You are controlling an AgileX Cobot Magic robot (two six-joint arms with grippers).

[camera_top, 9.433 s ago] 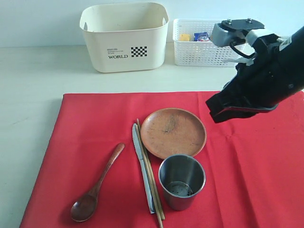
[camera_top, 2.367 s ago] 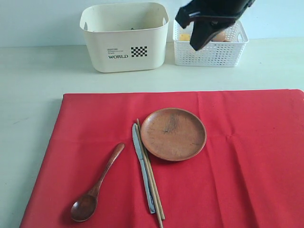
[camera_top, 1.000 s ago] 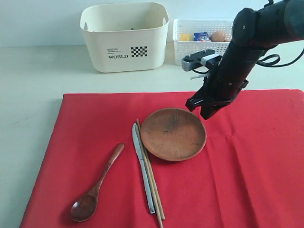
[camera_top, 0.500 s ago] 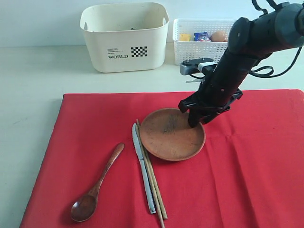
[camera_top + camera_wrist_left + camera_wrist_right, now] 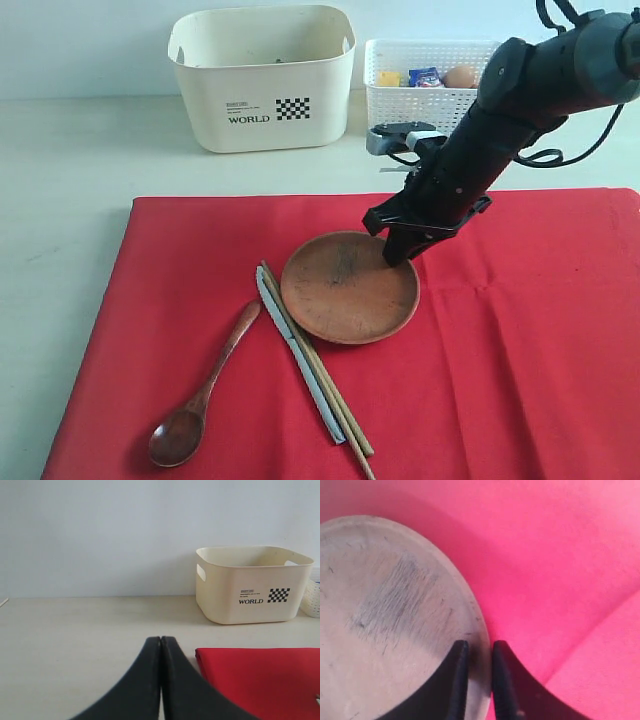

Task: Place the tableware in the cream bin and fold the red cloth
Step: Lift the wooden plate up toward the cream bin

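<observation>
The round brown plate (image 5: 345, 290) lies on the red cloth (image 5: 520, 350), which is spread flat. My right gripper (image 5: 395, 255) reaches down to the plate's far right rim. In the right wrist view the gripper (image 5: 479, 647) has one finger on each side of the plate (image 5: 385, 620) rim and is closing on it. A dark wooden spoon (image 5: 200, 395), silver knife (image 5: 298, 358) and wooden chopsticks (image 5: 325, 380) lie left of the plate, the latter two touching it. The cream bin (image 5: 262, 80) stands at the back. My left gripper (image 5: 161, 640) is shut and empty, hovering over bare table near the cloth's corner (image 5: 265, 680).
A white lattice basket (image 5: 430, 100) with toy foods stands right of the cream bin (image 5: 252, 587). The pale tabletop (image 5: 70, 180) surrounds the cloth on the left and back.
My right gripper has come down onto the plate's rim and narrowed on it. The plate has slid left, pushing the knife and chopsticks askew.
</observation>
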